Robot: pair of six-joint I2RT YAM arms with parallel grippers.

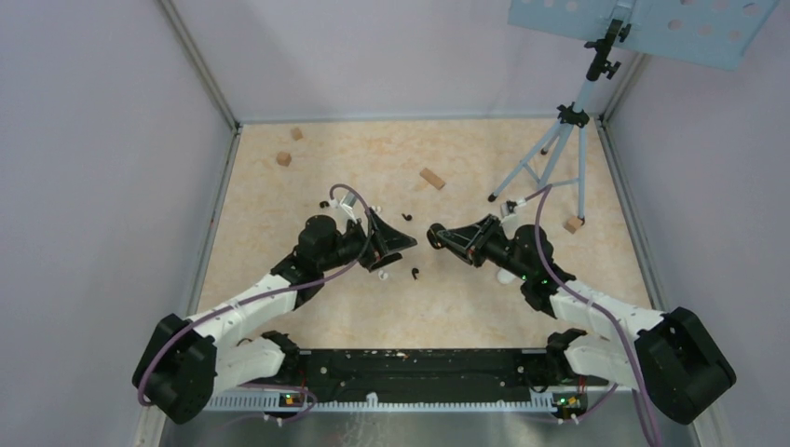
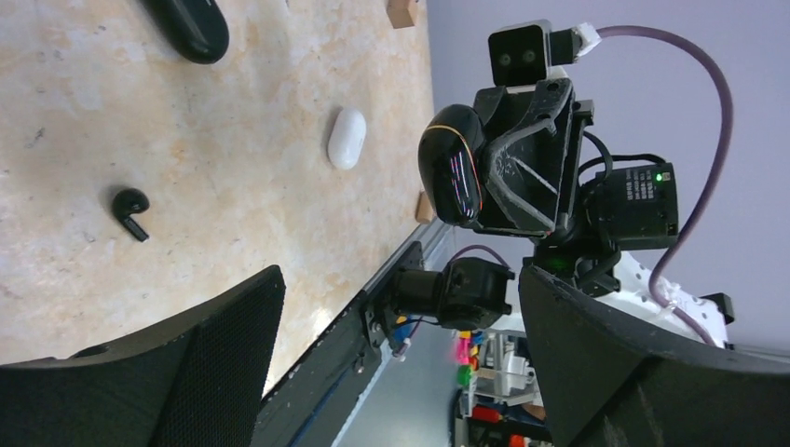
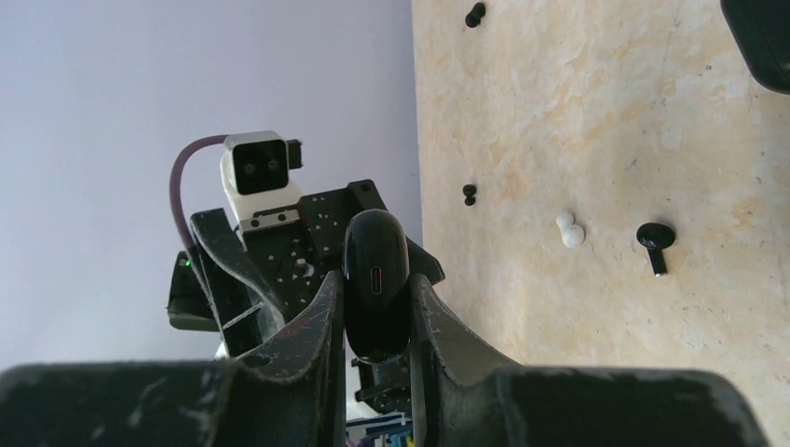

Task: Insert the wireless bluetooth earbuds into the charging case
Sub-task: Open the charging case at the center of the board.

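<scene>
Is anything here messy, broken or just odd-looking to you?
Nothing looks broken. Earbuds lie loose on the table, such as a black earbud and a white earbud, both outside any case. The right gripper holds a black case in the air, seemingly shut.

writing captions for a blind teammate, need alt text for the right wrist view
The right gripper is shut on a glossy black oval charging case, with the left arm's white wrist camera behind it. On the tan marbled table to the right lie a white plastic earbud, a black stemmed earbud and two more black buds.
</scene>
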